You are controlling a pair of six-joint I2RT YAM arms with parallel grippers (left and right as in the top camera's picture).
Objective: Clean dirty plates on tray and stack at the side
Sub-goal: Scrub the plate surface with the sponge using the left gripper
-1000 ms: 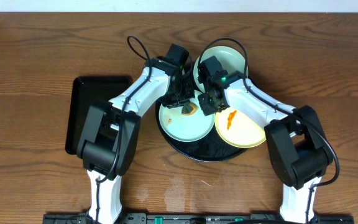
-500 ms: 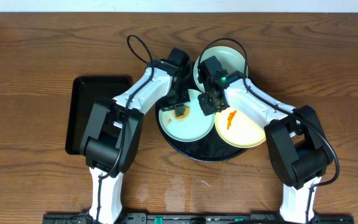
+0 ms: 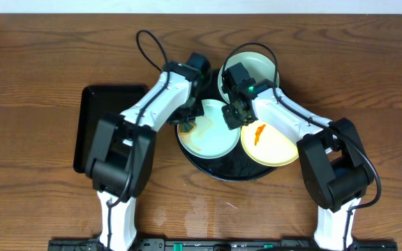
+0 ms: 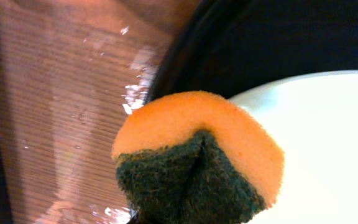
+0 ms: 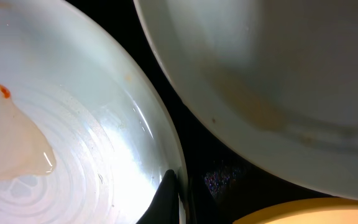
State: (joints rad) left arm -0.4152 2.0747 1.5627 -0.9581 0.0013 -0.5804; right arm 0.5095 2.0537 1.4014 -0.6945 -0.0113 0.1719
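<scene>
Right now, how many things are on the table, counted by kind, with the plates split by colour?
Mint plates: 2
Yellow plate: 1
Round black tray: 1
Rectangular black tray: 1
Sponge: 1
Total: 6

Overhead downward; wrists seemingly near tray (image 3: 218, 173)
</scene>
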